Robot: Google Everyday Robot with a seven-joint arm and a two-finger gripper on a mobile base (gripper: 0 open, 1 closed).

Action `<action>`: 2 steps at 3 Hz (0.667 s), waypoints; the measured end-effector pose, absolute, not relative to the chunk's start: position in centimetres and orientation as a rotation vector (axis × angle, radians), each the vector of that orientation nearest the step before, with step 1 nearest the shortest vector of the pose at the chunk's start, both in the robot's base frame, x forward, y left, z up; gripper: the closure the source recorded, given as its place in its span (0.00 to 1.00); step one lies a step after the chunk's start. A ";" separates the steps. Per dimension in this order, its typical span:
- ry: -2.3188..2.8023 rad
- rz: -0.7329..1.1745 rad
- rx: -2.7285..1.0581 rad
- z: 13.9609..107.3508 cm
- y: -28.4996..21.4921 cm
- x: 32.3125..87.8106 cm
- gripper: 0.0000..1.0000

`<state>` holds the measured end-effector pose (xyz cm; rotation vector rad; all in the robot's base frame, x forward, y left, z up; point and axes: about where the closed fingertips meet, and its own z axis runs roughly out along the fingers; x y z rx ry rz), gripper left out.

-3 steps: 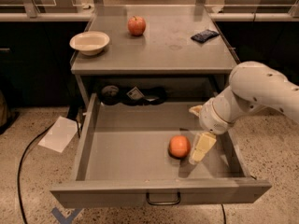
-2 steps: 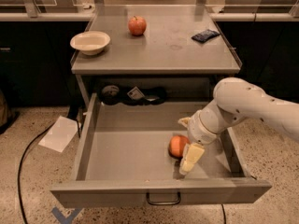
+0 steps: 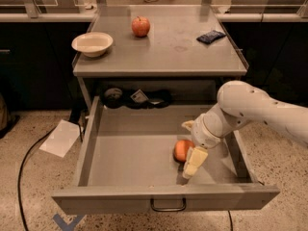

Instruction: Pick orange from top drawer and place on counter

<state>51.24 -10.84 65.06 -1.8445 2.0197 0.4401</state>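
On the bench, upper centre, the apple is not the target. Below, in the open top drawer, the orange lies right of centre. The gripper is beside it, fingers apart on either side, probably to close on it.

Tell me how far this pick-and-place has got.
Done: the drawer is open. In hand: the claw is down in it, open, right at the orange, which sits on the drawer floor. Left: grip, lift, set it on the counter.
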 end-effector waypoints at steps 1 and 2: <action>2.013 0.440 -1.817 64.3 -10.6 52.7 0.00; 2.002 0.441 -1.797 63.8 -10.5 53.6 0.00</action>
